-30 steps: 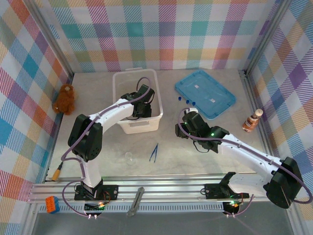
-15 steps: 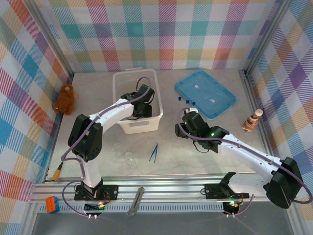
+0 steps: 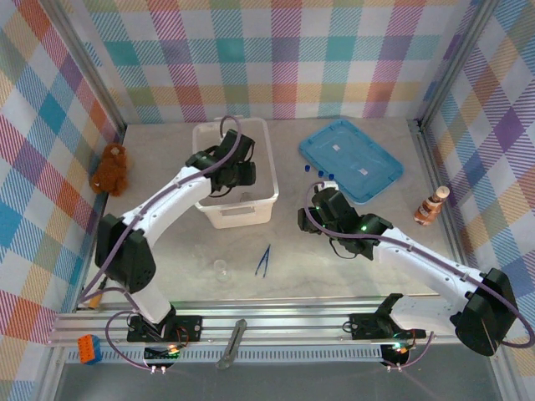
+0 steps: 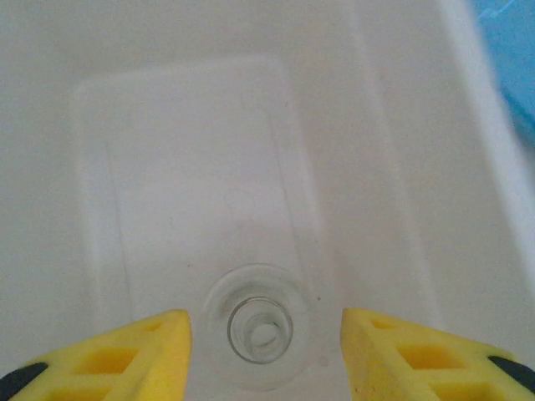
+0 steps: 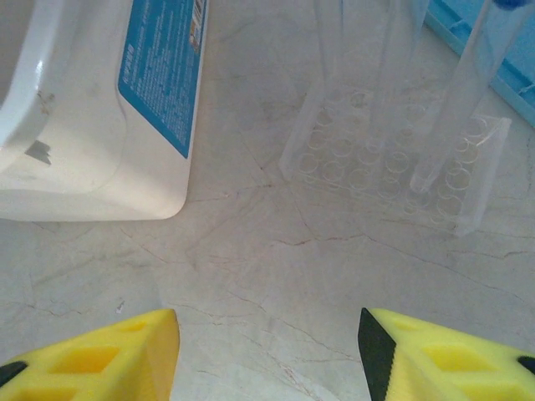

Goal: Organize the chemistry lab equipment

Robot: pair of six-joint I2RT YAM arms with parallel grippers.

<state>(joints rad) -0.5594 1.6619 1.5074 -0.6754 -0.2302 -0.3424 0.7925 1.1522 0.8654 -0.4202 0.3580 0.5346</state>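
The left gripper point(image 4: 264, 336) hangs spread above the white bin's point(image 4: 393, 125) floor, the round flask point(image 4: 256, 327) standing there between its fingers (touching neither), while the right gripper point(image 5: 269, 355), likewise spread, hovers near the clear tube rack point(image 5: 376, 167).

Bright even overhead light, soft shadows, left wrist view washed-out (slightly hazy)

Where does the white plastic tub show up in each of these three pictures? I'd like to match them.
Top external: white tub left of centre, left arm reaching in.
Left wrist: looking down into the tub, its floor across the picture.
Right wrist: the tub's corner at upper left, blue label on it.
Shared landmark: blue lid, at each wrist picture's upper right.
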